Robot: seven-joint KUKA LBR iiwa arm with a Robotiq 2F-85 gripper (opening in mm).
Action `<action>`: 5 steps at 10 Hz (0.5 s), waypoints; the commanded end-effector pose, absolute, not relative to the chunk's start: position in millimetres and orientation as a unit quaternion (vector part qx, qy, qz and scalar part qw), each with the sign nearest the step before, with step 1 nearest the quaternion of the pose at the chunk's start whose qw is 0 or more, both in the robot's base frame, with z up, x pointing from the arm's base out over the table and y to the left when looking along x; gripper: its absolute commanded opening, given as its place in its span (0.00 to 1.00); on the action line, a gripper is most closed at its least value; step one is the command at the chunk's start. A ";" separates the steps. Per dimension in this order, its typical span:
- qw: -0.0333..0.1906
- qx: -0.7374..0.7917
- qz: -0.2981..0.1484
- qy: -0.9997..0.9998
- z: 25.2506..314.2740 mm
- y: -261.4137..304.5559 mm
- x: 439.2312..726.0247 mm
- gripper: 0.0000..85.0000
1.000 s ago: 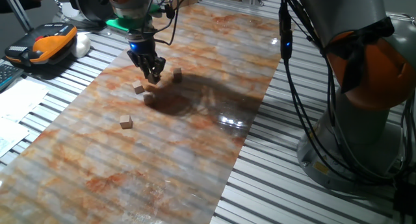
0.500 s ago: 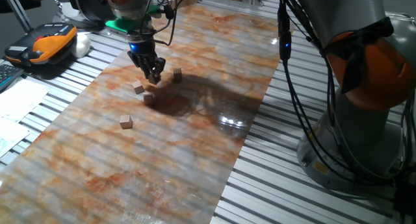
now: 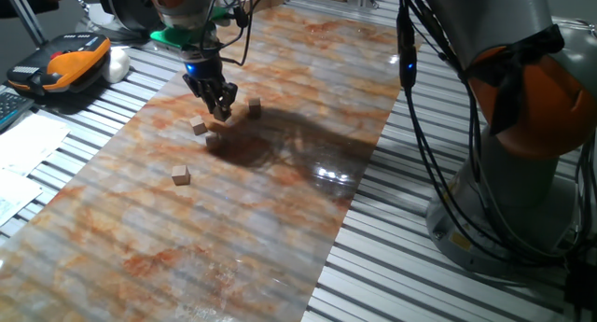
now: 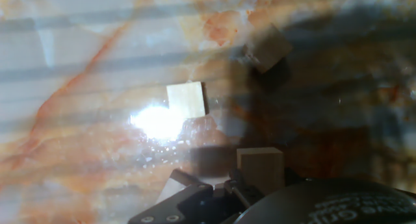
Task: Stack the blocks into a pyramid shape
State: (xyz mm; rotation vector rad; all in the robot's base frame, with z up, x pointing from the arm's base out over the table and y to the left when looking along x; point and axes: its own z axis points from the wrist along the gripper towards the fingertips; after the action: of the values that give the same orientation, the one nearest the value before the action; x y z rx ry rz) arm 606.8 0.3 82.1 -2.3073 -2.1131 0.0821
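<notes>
1. nearest block (image 3: 181,175) sits alone on the glossy marbled board (image 3: 280,238).
2. two blocks (image 3: 198,127) lie just below the gripper (image 3: 221,107), a 4th block (image 3: 254,105) beside it.
3. gripper barely moved vs 1 s ago, blocks same; jaws: closed on a block. no stacking yet, pick already done.
4. far left: orange pendant (image 3: 70,61) on the slatted bench (image 3: 103,103).

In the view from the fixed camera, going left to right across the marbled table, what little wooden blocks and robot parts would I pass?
Lone block → block → block → claw holding a block → block → the robot's orange-and-grey base.
</notes>
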 end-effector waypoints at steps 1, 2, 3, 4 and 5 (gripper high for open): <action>0.006 -0.738 0.025 -0.675 81.7 0.2 606.6 0.00; 0.006 -0.738 0.022 -0.675 81.0 -0.1 606.5 0.00; 0.006 -0.737 0.022 -0.675 80.3 -0.7 606.3 0.00; 0.006 -0.737 0.021 -0.675 79.5 -2.2 605.7 0.00; 0.006 -0.737 0.020 -0.676 78.6 -3.5 605.3 0.00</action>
State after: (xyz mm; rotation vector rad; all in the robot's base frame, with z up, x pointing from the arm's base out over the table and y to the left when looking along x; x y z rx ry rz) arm 605.3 -3.6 78.6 -2.3062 -2.1160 0.0619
